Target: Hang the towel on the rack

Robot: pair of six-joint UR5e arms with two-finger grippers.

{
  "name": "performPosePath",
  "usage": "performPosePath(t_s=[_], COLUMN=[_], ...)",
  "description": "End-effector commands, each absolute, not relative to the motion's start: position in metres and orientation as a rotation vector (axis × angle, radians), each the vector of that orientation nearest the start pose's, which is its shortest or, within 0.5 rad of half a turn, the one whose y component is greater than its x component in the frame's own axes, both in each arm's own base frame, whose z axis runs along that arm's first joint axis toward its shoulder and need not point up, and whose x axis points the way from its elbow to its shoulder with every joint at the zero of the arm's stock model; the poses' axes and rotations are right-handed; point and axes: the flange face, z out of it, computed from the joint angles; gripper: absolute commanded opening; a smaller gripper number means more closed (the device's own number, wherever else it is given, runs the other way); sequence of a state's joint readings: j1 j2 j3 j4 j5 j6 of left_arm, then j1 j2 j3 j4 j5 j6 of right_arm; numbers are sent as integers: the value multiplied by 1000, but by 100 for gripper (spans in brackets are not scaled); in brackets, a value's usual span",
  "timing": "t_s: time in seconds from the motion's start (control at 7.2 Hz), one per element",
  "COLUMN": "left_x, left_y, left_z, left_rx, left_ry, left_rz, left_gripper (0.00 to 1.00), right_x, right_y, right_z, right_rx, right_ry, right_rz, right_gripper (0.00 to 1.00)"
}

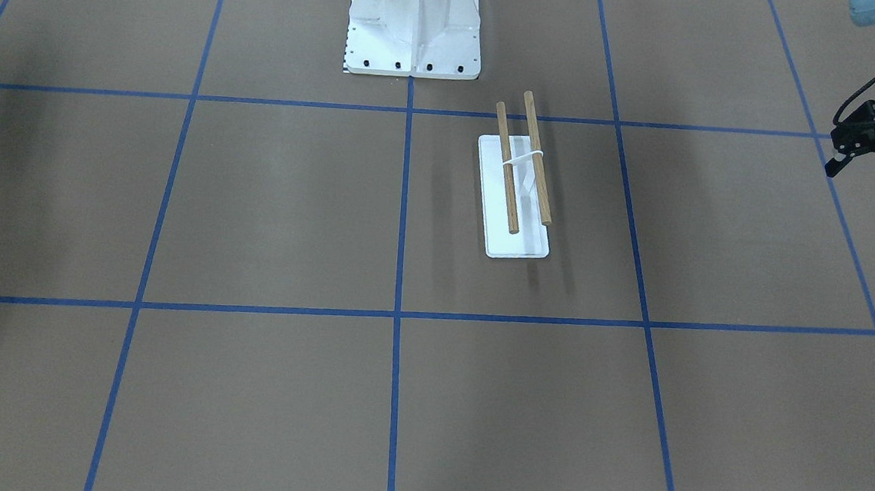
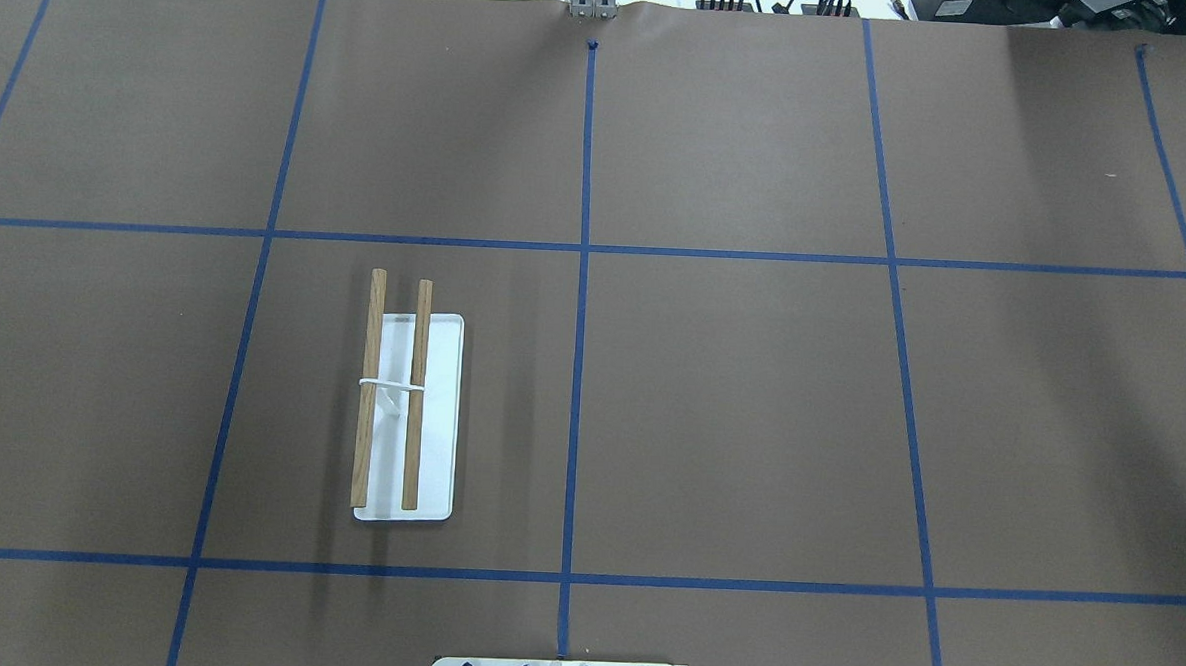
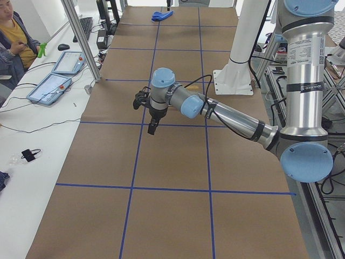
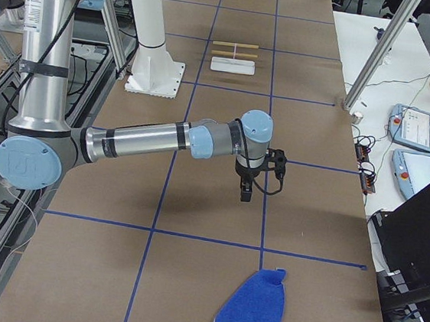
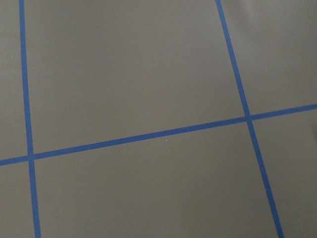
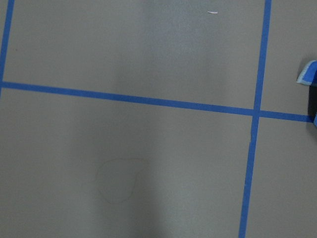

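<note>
The rack (image 1: pixel 519 240) stands on the brown table left of the robot's centre line, with two wooden dowels over a white base; it also shows in the overhead view (image 2: pixel 416 395) and far off in the exterior right view (image 4: pixel 233 65). The blue towel (image 4: pixel 254 303) lies crumpled on the table at the robot's far right end, also in the exterior left view (image 3: pixel 160 15); a corner shows in the right wrist view (image 6: pixel 308 72). My left gripper (image 1: pixel 870 176) hovers open and empty, far left of the rack. My right gripper (image 4: pixel 247 187) hangs above the table short of the towel; it is open and empty.
The white bolted pedestal (image 1: pixel 414 28) stands at the robot's side of the table, near the rack. A side table with tablets (image 3: pixel 54 81) and a seated person (image 3: pixel 13 38) runs along the far edge. Blue tape lines grid the table.
</note>
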State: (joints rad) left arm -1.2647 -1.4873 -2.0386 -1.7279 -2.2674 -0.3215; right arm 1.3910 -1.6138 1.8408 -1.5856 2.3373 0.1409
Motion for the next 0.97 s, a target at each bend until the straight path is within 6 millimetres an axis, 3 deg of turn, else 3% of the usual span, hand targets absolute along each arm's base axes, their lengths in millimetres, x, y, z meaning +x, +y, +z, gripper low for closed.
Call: performPosePath(t_s=[0.0,0.42,0.69,0.83], left_x=[71,76,79,80], left_y=[-449,-446,-450,-451], left_z=[465,473,467,465], left_rx=[259,192,153,152], left_ry=[813,925,940,940], left_rz=[185,198,107,99], left_gripper=[98,98,98,98], right_x=[-8,-5,-8,-8], right_y=[-471,-460,-458,-457], right_z=[549,535,528,536], right_rx=[62,89,93,79], right_ry=[-769,-781,-822,-820], right_rz=[-203,-196,-204,-200], right_gripper=[100,100,100,100])
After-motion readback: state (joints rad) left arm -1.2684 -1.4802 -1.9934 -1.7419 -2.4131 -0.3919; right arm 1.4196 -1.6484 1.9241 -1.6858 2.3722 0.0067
